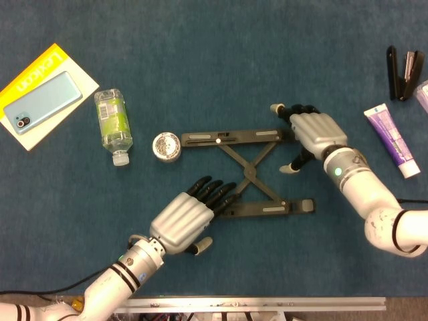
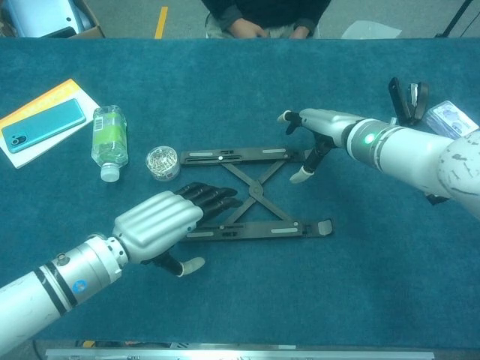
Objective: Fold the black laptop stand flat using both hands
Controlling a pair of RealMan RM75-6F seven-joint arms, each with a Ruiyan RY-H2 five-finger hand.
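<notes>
The bench [image 1: 267, 53] carries the black laptop stand [image 1: 244, 175] at its centre, rails still spread apart. Step in hand: bracing both rails. The left hand [image 1: 184, 221] rests released, fingers extended over the near rail. The right hand [image 1: 313, 134] touches the far rail's end; grasp cannot be told. Next, the rails likely need pressing together.

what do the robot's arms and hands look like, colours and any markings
Both hands, left hand and right hand, have silver-grey ribbed backs, black fingers and pale thumb tips. The left arm is silver-white with black rings and a small blue mark near the wrist. The right arm is white, scuffed in the chest view, with a green light by the wrist.
</notes>
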